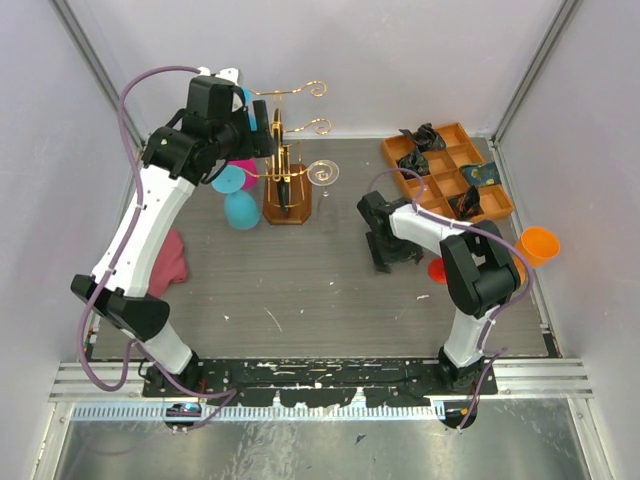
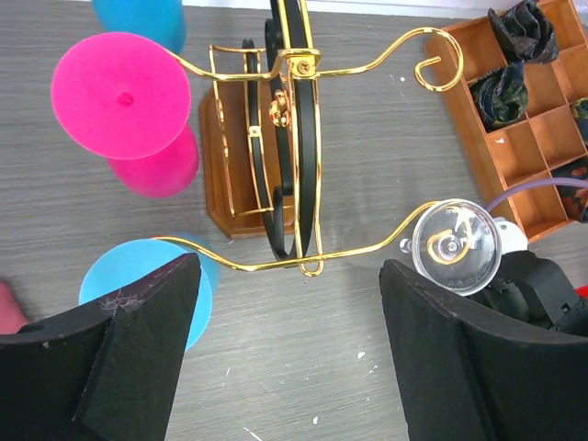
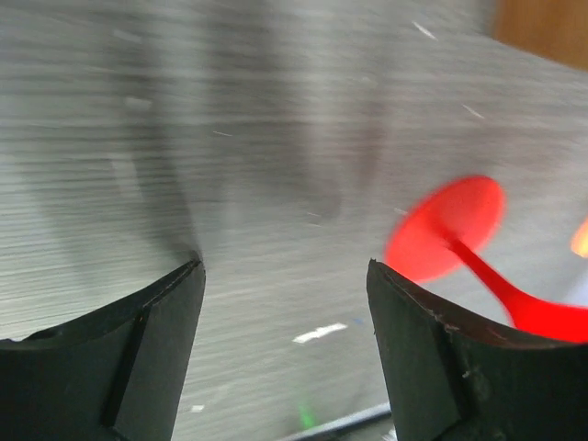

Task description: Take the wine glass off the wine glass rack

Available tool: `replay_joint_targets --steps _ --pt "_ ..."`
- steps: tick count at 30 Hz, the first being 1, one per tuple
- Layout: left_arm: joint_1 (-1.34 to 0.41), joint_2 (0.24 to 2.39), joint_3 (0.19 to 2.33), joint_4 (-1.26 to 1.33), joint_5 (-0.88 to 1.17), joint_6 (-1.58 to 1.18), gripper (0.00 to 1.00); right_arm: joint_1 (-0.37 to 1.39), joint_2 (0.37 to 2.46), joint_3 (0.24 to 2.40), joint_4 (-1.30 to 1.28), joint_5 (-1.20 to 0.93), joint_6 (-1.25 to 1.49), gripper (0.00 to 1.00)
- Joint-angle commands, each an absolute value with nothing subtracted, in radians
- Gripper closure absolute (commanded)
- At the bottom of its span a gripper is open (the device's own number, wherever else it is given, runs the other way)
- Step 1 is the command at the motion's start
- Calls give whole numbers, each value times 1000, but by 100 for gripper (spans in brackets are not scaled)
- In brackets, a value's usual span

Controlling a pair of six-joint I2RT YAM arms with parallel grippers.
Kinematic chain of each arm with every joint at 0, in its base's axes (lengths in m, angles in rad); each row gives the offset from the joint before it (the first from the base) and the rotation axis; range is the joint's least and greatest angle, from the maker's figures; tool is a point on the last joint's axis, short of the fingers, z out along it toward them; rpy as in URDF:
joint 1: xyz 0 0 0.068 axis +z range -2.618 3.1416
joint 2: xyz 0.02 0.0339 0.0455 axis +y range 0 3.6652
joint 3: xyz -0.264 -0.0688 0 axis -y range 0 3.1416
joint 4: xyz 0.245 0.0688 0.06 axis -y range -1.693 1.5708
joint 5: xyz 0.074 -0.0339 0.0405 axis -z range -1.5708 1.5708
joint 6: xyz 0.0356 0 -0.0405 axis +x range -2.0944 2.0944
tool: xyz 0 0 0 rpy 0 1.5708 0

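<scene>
The left hand [image 2: 289, 276] hovers spread above the wine glass rack [image 2: 230, 175], a clear wine glass [image 2: 455, 246] hanging from the rack's right arm. Right of the rack, the right hand [image 3: 285, 271] stands spread over the bench [image 3: 230, 138], a blurred red glass [image 3: 450, 230] standing upright beside it.

Left arm [image 1: 150, 210]: stretched far forward from its base, elbow low near the base, long link rising up and away to the far left, wrist bent over so its camera looks straight down. Left gripper [image 2: 289, 266]: jaws wide apart, nothing clamped between them. Right arm [image 1: 470, 270]: folded tight, elbow up, forearm running left toward centre, wrist pitched down. Right gripper [image 3: 285, 266]: jaws apart, empty; its wrist view is blurred. The two grippers are well apart, the left one farther out.
</scene>
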State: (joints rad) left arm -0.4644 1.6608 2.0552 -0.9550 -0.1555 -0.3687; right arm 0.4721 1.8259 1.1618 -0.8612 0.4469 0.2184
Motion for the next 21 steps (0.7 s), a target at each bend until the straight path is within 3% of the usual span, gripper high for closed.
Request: replay_joint_targets --steps 1,8,11,15,21 --pt "-462 1617 2031 -960 -212 -364 13 502 1780 1178 -612 102 283 23" --pt "-454 1594 2006 -980 -251 -378 13 491 1602 1387 -654 -14 396 28" --pt "-454 1588 1998 -982 -253 -379 13 451 1536 1444 -665 6 462 37" --pt "-453 1583 1983 -982 -256 -384 13 397 1442 1464 -606 -33 531 38" --pt "-453 1582 1965 -978 -239 -400 13 379 1462 1499 -509 -237 599 38"
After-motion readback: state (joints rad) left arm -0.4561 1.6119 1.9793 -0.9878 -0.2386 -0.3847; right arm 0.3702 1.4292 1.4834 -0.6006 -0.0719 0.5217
